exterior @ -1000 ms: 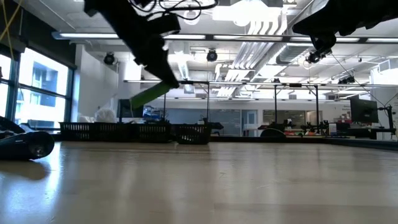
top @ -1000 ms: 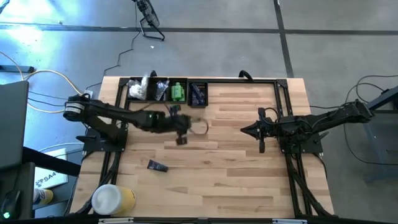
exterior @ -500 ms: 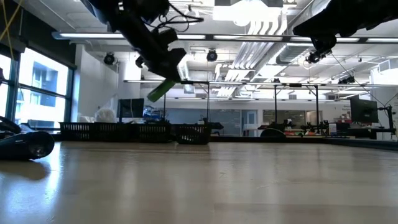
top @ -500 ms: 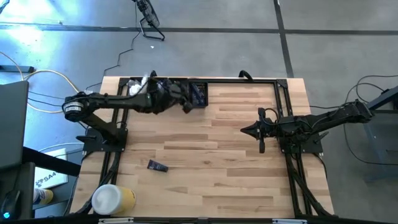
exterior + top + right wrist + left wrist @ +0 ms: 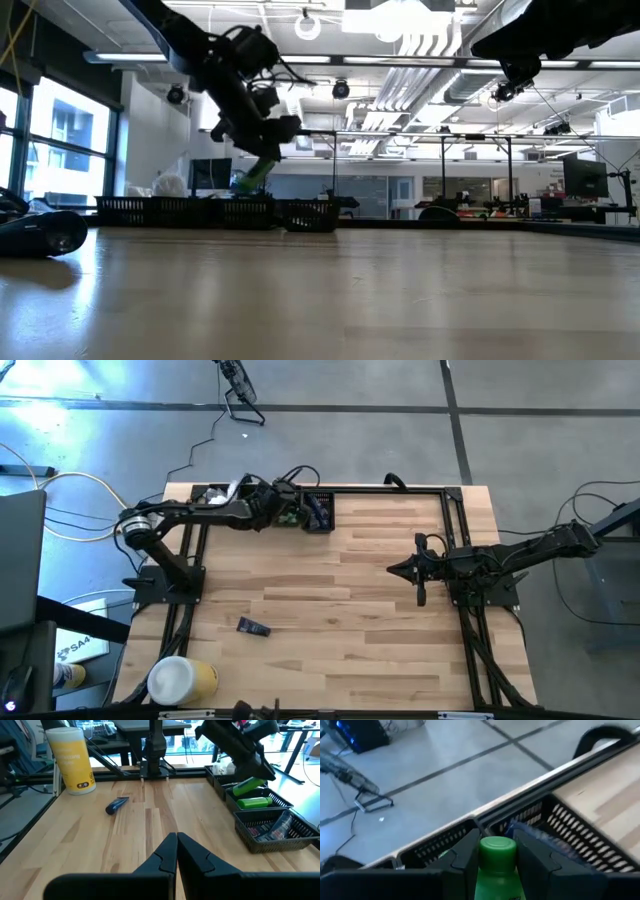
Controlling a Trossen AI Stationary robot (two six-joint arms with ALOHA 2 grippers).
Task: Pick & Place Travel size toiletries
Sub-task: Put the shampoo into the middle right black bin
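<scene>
Near edge of bench [image 5: 380, 620]: one dark tube [image 5: 253, 627] left loose, beside the big yellow-and-white cylinder [image 5: 180, 680]. Right claw [image 5: 392, 569] waits mid-bench, pressed together. Far side: left claw [image 5: 496, 851] pinches a green bottle [image 5: 496, 865] above the basket [image 5: 272, 842], which already holds a bottle; drop pending.

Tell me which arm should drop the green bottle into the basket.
Left. The left gripper already holds the green bottle above the black basket, while the right gripper waits shut over mid-table.
</scene>
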